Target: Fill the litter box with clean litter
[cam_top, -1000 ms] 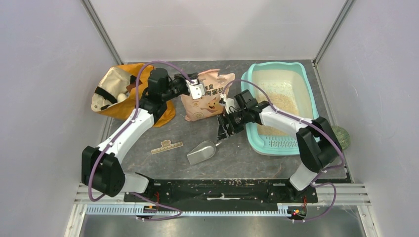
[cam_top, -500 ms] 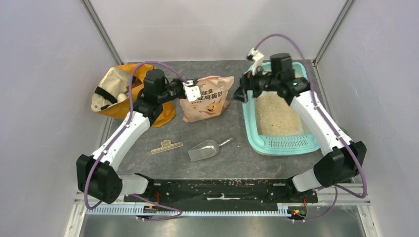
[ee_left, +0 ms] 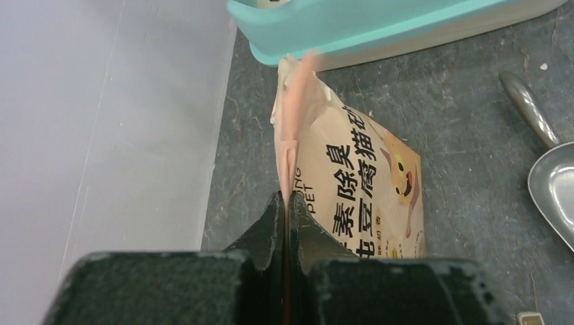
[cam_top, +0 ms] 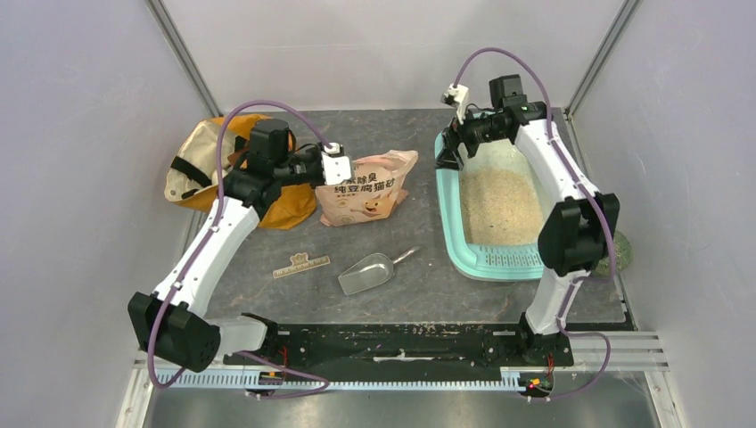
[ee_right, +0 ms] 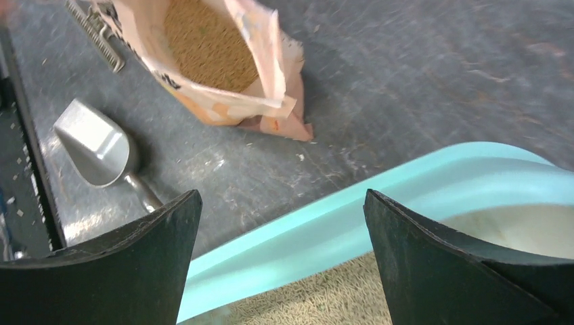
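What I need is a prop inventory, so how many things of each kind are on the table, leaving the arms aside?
Litter box: 1
Litter pouch: 1
Metal scoop: 1
Orange bag: 1
Tan strip: 1
Green lump, partly hidden: 1
Total: 6

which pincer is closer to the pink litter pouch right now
Left. The left pincer is shut on the pouch at its edge, touching it. The right pincer is open, hovering over the far corner of the litter box, apart from the pouch.
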